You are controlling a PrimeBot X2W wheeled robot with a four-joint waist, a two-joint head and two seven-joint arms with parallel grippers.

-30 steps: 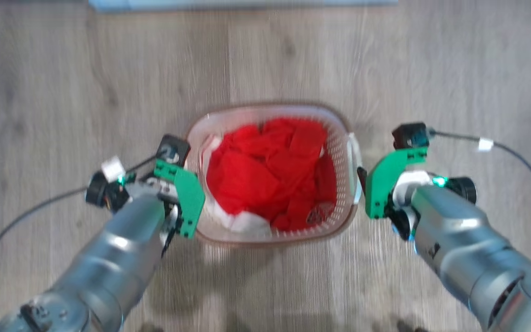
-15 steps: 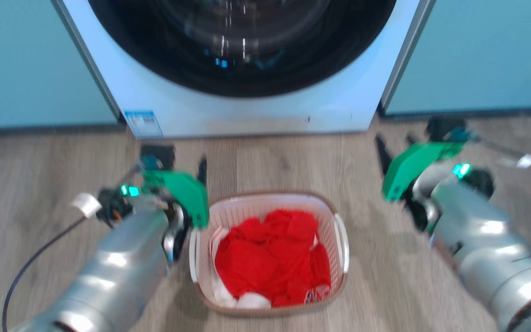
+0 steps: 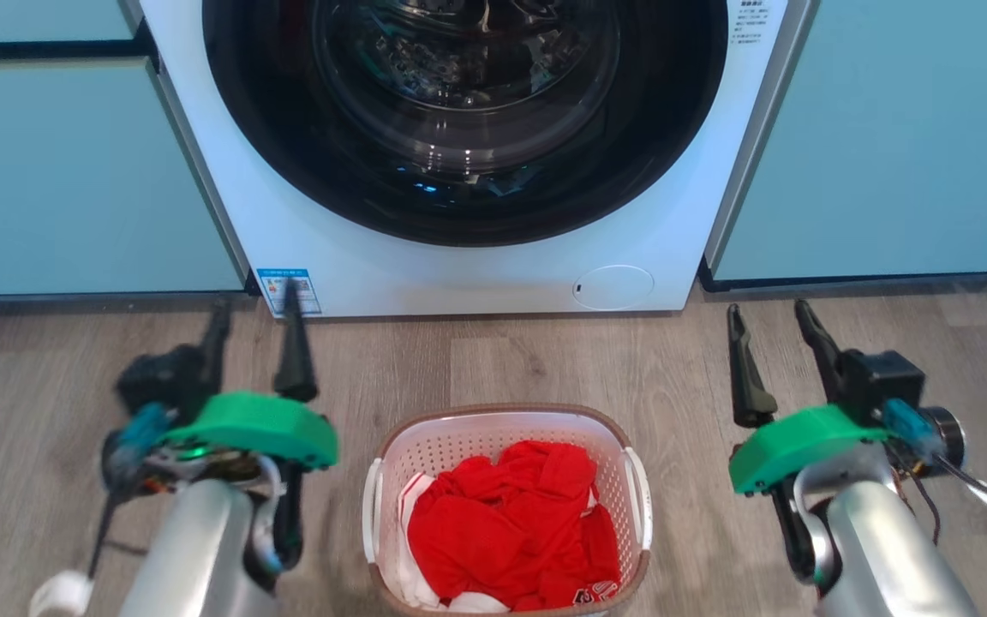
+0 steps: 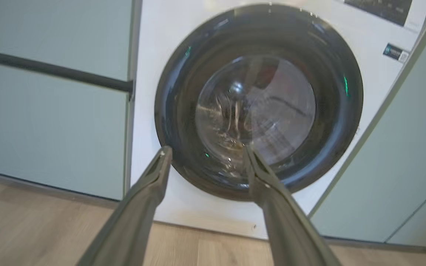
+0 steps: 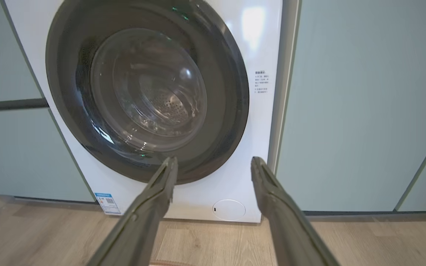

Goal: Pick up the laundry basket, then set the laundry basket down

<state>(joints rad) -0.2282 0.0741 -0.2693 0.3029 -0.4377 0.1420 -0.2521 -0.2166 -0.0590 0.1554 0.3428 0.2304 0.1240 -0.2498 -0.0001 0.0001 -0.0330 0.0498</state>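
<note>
The laundry basket (image 3: pixel 459 444) stands on the wood floor in front of the washing machine. It is white and perforated, with a brown rim and white side handles, and holds red cloth (image 3: pixel 511 531). My left gripper (image 3: pixel 255 300) is open to the basket's left, clear of its handle, fingers pointing at the machine. My right gripper (image 3: pixel 768 310) is open to the basket's right, farther off, pointing the same way. Nothing lies between either pair of fingers. In the wrist views, the left gripper (image 4: pixel 207 150) and right gripper (image 5: pixel 215 160) face the machine's door.
The white washing machine (image 3: pixel 459 278) with its dark round door (image 3: pixel 459 120) stands close behind the basket. Pale teal cabinet fronts (image 3: pixel 74 171) flank it on both sides. Bare wood floor (image 3: pixel 528 351) lies between basket and machine. Cables trail from both wrists.
The head view has tilted up from looking straight down on the basket to facing the washer. Both grippers have left the basket's handles and swung to point forward, still open.
</note>
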